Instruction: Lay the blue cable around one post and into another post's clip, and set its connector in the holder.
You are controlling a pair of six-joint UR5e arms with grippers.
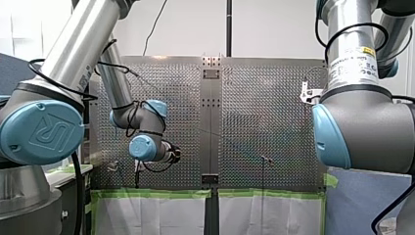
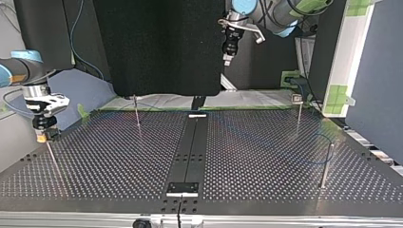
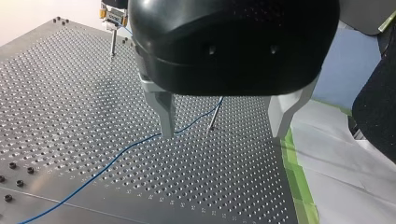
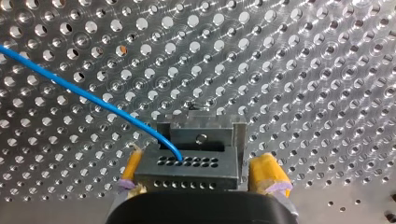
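left gripper (image 3: 223, 133) fingers (image 3: 164, 109) apart above table (image 3: 70, 93) edge, blue cable (image 3: 112, 161) below

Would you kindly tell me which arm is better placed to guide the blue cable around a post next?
Left, probably. My left hand is open above the blue cable, beside a post. My right hand is open around the connector, which sits in the holder.

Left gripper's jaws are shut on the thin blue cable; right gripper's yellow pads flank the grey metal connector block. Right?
Not quite. The left wrist view shows the left gripper with jaws wide open above the thin blue cable, not shut on it. The right gripper's yellow pads do flank the grey metal connector block.
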